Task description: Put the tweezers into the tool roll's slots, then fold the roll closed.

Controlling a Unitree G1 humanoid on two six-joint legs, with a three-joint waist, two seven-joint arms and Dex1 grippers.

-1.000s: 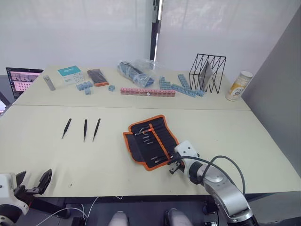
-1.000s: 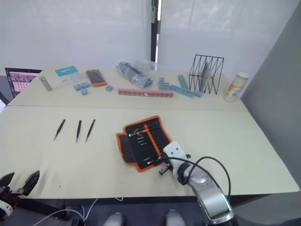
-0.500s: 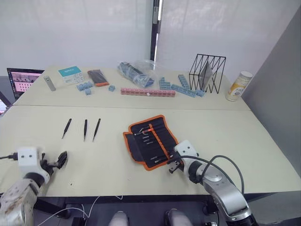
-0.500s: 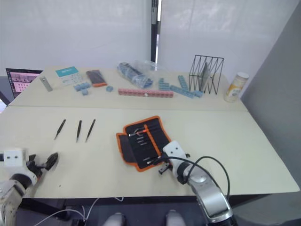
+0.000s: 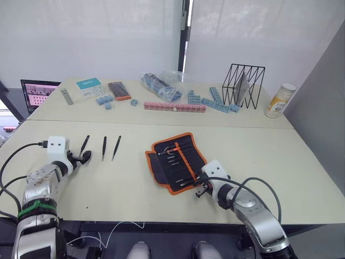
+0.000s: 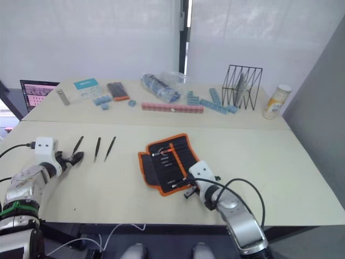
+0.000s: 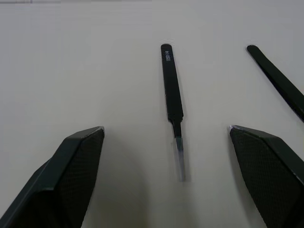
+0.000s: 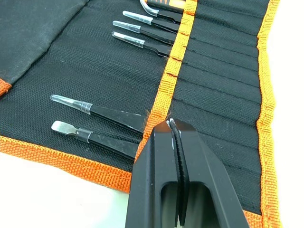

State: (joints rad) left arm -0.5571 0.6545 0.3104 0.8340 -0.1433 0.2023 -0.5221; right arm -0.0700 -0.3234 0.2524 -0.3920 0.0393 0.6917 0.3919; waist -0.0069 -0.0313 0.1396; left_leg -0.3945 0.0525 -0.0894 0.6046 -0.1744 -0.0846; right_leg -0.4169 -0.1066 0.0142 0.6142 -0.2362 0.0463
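The tool roll (image 5: pixel 177 162) lies open on the table's middle, black with orange edging. Several tweezers (image 8: pixel 102 111) sit in its slots (image 8: pixel 223 71), their tips pointing out across the black fabric. Three loose tweezers lie in a row to the left: (image 5: pixel 85 143), (image 5: pixel 104 147), (image 5: pixel 116 147). My left gripper (image 5: pixel 83 157) is open just in front of the leftmost tweezers (image 7: pixel 172 92), which lie between its fingers (image 7: pixel 78 147). My right gripper (image 5: pixel 198 189) is shut at the roll's near right corner. Its tips (image 8: pixel 172 128) rest at the orange inner stripe.
At the back stand a laptop (image 5: pixel 39 91), a teal box (image 5: pixel 89 85), a flat black-and-orange case (image 5: pixel 119 90), a plastic bag (image 5: pixel 161 85), a pink strip (image 5: pixel 174 107), blue blocks (image 5: pixel 218 102), a black wire rack (image 5: pixel 245 86) and a canister (image 5: pixel 280 100).
My left arm has come up from the table's front edge to the leftmost loose tweezers, gripper open. The camera has shifted a little. The right gripper holds still at the roll.
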